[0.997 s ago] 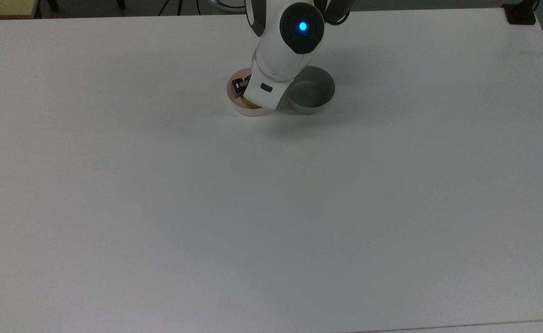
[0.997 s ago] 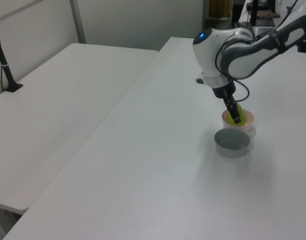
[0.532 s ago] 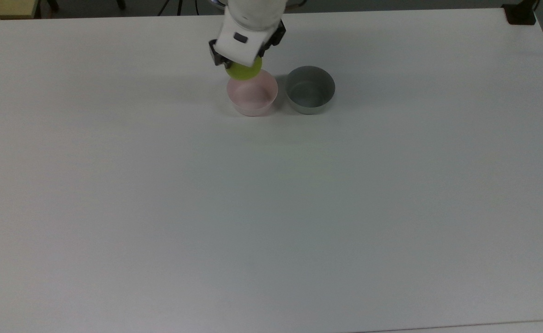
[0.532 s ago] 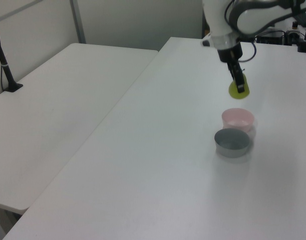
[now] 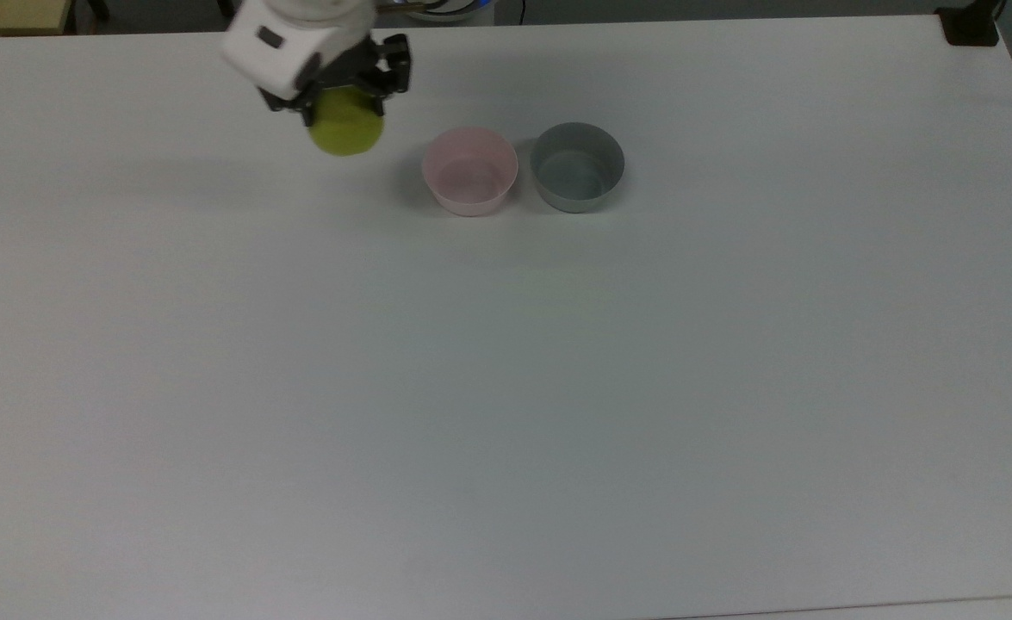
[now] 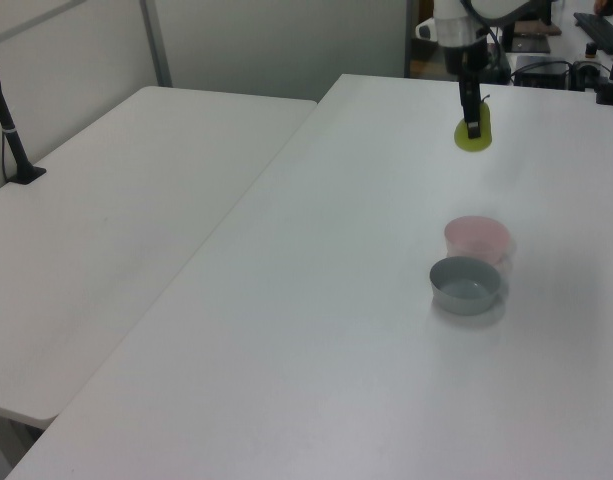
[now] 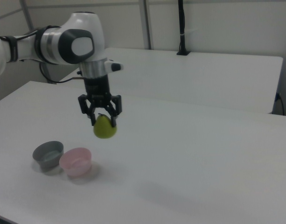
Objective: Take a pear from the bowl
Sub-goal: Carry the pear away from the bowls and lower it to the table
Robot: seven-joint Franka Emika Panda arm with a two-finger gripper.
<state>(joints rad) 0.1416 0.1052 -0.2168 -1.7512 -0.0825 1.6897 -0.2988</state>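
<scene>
I see my gripper at eleven o'clock on the white bench, its fingers clamped on the pear. At its three o'clock the empty pink bowl sits just beside the grey bowl.

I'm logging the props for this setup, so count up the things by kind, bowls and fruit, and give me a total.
Bowls: 2, the pink bowl and the grey bowl, side by side on the table.
Pears: 1, the pear held in the end effector, up off the table.
Total: 3
</scene>
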